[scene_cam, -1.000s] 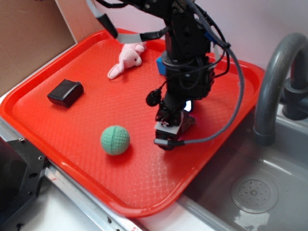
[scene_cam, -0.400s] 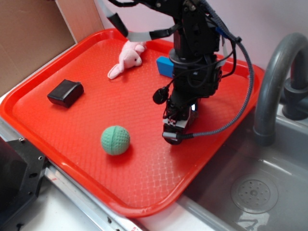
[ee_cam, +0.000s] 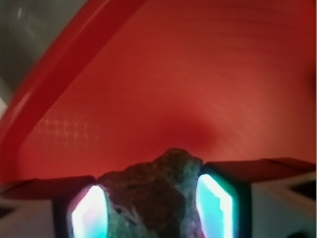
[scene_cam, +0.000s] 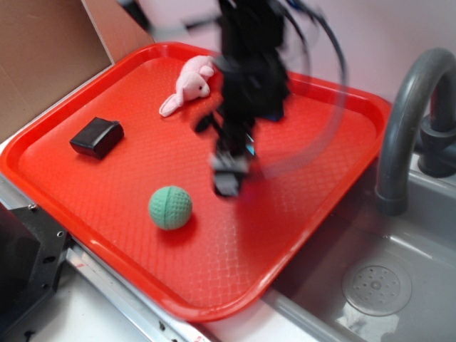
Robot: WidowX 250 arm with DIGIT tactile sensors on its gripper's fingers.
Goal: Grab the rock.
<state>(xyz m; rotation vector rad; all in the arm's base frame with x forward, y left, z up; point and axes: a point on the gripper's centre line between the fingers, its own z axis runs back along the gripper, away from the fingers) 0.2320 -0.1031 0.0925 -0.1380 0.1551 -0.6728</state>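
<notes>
In the wrist view the rock (ee_cam: 154,196), lumpy and dark brown-grey, sits clamped between my two glowing fingers (ee_cam: 88,214), held above the red tray (ee_cam: 163,89). In the exterior view my gripper (scene_cam: 228,179) is motion-blurred over the tray's middle, just right of the green ball (scene_cam: 170,206). The rock itself is hidden by the blurred gripper there.
On the red tray (scene_cam: 299,206) lie a black rectangular block (scene_cam: 97,137) at the left and a pink plush rabbit (scene_cam: 188,85) at the back. A grey faucet (scene_cam: 406,121) and a sink (scene_cam: 377,285) stand to the right. A cardboard wall (scene_cam: 43,50) is at the left.
My arm has risen a little with the rock held, still just right of the green ball. It now covers the blue block seen earlier. The ball, block and rabbit have not moved.
</notes>
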